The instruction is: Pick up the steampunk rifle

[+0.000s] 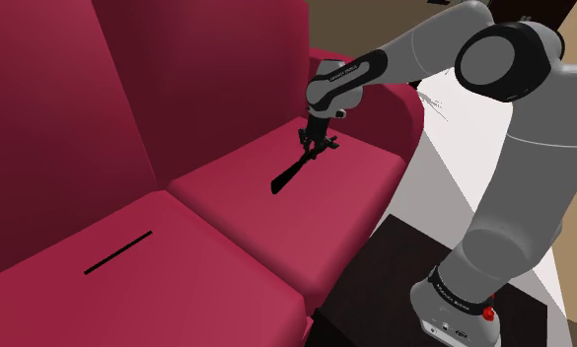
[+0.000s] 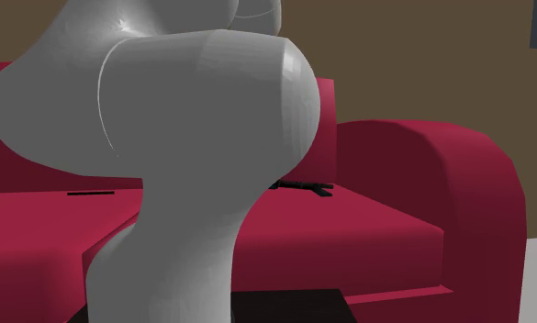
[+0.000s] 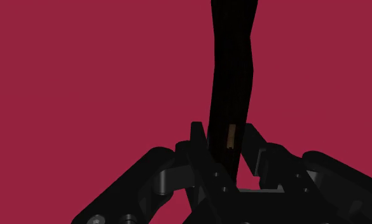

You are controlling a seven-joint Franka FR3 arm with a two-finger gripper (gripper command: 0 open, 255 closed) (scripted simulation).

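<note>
**End effector clamped on the rifle, lift not yet made**

The end effector (image 1: 314, 138) is down on the sofa (image 1: 227, 79), and the wrist view shows its two fingers pressed against either side of the steampunk rifle (image 3: 232, 63), so the grasp looks done. The rifle (image 1: 291, 175) appears to lie flat on the seat cushion (image 1: 325, 227) next to the armrest. One end is near the cushion's back edge under the end effector, and its length runs diagonally toward the cushion's middle. As I judge it, only the raise is left. Count: one rifle, one arm, one sofa with two seat cushions, and one thin black bar (image 1: 118, 251) on the other cushion, well apart from the rifle.
</note>
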